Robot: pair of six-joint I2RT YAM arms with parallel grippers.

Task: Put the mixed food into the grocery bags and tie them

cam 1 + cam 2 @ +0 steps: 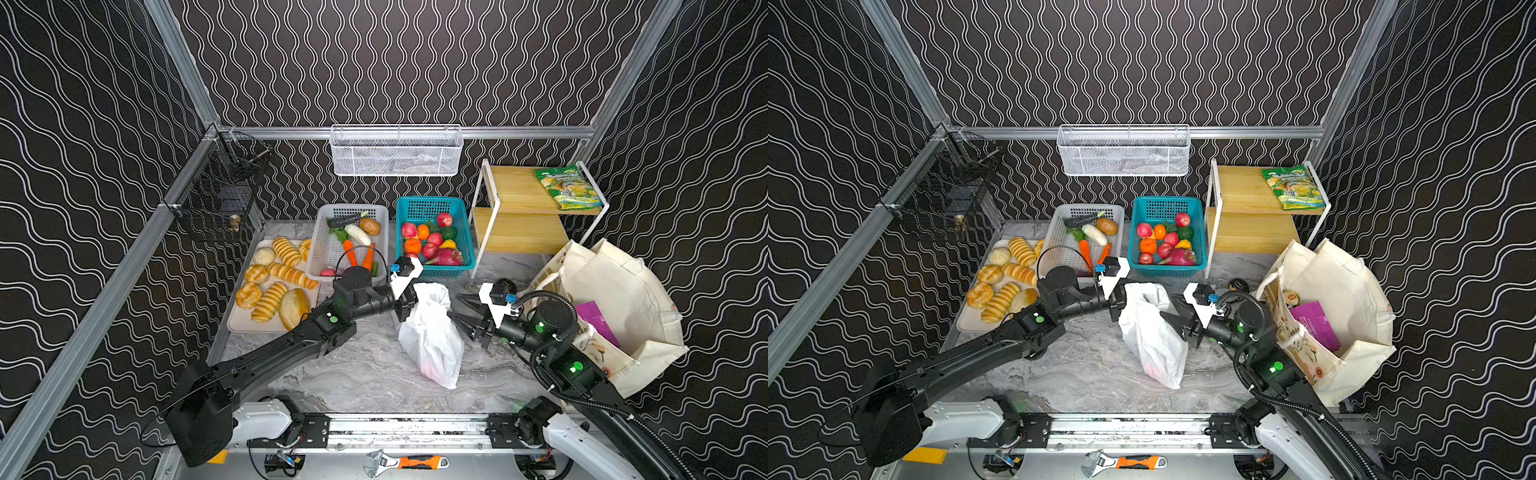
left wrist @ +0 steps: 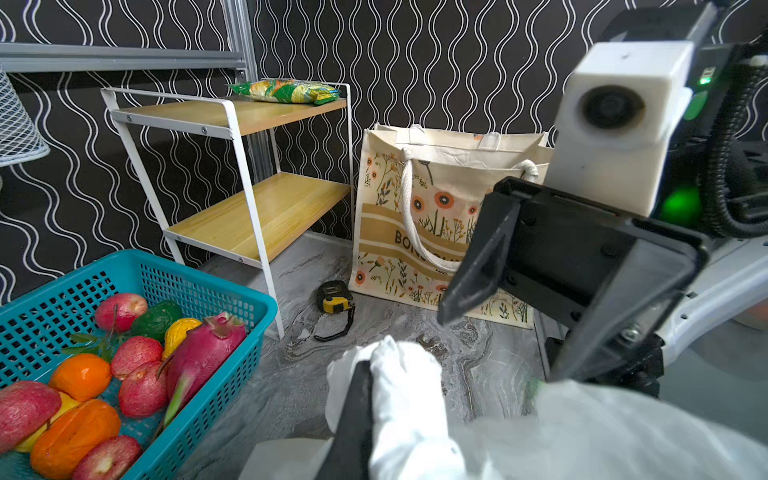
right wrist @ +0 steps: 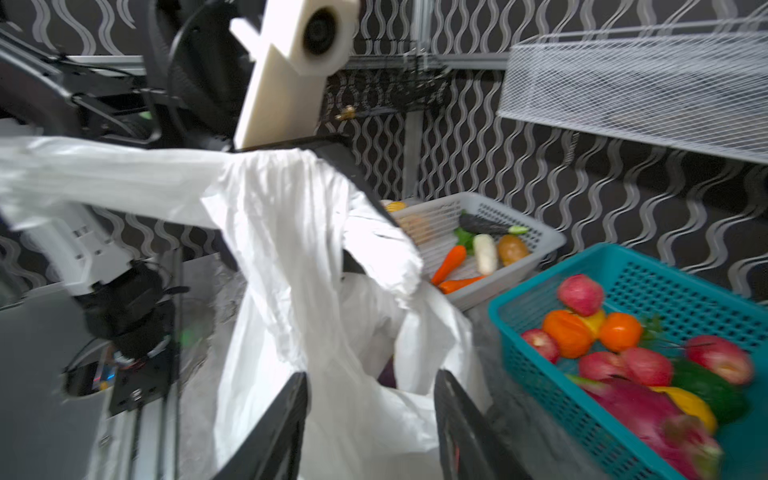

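Room: black walls (image 1: pixel 395 62) w/ white wavy lines. Grey marble table (image 1: pixel 365 374) under my arms. I see the tote (image 1: pixel 623 291) standing open at the right edge, purple packet (image 1: pixel 598 320) inside. White bag (image 1: pixel 432 345) lies mid-table betw. both arms. L gripper (image 1: pixel 409 305) is clamped on the bag's top. R gripper (image 1: pixel 457 309) has jaws apart, tips at the bag's side.
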